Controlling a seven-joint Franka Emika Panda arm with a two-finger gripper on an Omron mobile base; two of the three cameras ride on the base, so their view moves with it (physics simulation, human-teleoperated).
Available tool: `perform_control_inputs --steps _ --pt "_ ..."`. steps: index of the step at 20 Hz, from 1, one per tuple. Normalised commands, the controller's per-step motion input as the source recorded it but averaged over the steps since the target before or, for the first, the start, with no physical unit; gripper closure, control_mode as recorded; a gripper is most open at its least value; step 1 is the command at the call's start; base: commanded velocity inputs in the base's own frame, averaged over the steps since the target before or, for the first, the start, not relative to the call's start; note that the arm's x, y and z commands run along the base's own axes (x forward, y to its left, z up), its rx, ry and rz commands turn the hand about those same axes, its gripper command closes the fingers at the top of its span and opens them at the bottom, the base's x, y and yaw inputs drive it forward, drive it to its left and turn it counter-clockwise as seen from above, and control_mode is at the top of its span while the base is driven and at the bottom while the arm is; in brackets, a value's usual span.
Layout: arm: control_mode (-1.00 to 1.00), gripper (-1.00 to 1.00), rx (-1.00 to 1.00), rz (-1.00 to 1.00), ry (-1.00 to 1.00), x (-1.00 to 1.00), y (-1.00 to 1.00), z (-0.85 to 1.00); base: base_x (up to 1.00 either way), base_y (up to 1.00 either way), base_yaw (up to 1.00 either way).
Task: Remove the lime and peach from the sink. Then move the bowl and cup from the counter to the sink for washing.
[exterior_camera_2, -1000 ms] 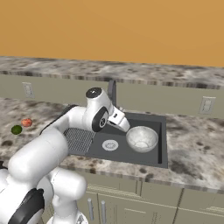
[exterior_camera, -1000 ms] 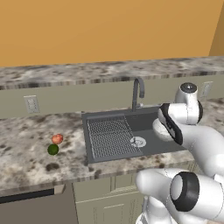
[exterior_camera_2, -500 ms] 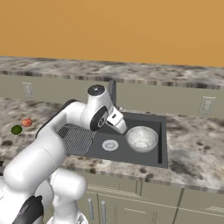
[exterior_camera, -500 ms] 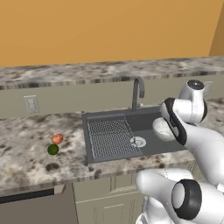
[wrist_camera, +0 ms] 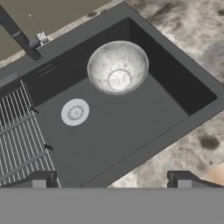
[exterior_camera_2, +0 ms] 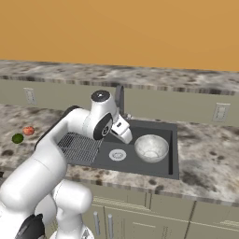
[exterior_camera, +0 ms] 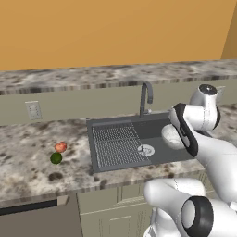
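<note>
- Above the sink (wrist_camera: 175, 92), your gripper (wrist_camera: 111, 180) hangs with its fingers spread wide and nothing between them.
- Below it, the bowl (wrist_camera: 117, 67) sits upright in the basin, mouth up, beside the drain (wrist_camera: 75, 112).
- Left of the sink, on the counter (exterior_camera: 28, 152), the peach (exterior_camera: 60, 147) and lime (exterior_camera: 56, 158) lie just beside each other.
- You can read no writing anywhere.

The robot's arm hides the right part of the bowl (exterior_camera: 169, 135) in the left base view – and the sink's (exterior_camera: 157, 157) right end (its faucet (wrist_camera: 19, 37) is cropped in the hand view).
</note>
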Motion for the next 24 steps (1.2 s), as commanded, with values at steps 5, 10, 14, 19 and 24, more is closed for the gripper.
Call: perform_control_inputs --steps 5,10,14,19,24 --pt "-1.00 -1.00 0.00 0.00 0.02 -0.17 0.00 0.04 0.00 0.00 0.00" --pt "-1.00 -1.00 0.00 0.00 0.08 -0.13 0.04 0.03 0.00 0.00 0.00" --pt "-1.00 -1.00 0.00 0.03 0.06 -0.11 0.15 0.00 0.00 0.00 0.00" --pt "-1.00 -1.00 0.00 0.10 0.11 -0.01 0.17 0.00 0.00 0.00 0.00" --pt "-1.00 -1.00 0.00 0.10 0.04 -0.06 0.17 0.00 0.00 0.00 0.00"
